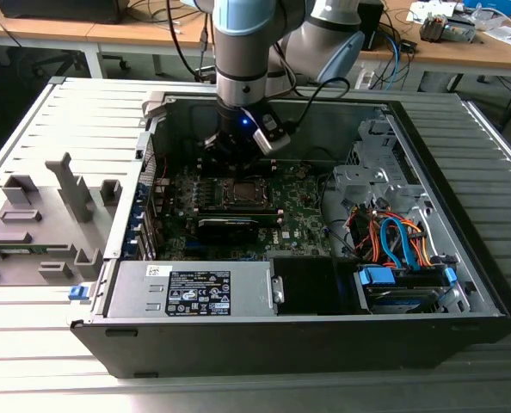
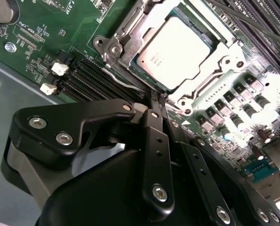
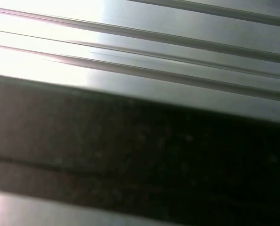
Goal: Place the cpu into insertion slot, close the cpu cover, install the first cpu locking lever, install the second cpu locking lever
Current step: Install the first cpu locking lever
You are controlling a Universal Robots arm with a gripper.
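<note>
Tool (image 2: 157, 100) fingers pinched narrow, tips down by a thin wire lever at the socket's edge — the cpu (image 2: 175, 49) already sits under the cpu cover (image 2: 215, 59); that lever looks stiff, springy, slippery — best hooked near its free end.

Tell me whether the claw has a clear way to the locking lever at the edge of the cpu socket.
Probably yes. In the second wrist view the claw sits right beside the cpu cover, its tips at the wire locking lever along the socket's edge. Nothing lies between them, and the cpu is seated under the cover.
</note>
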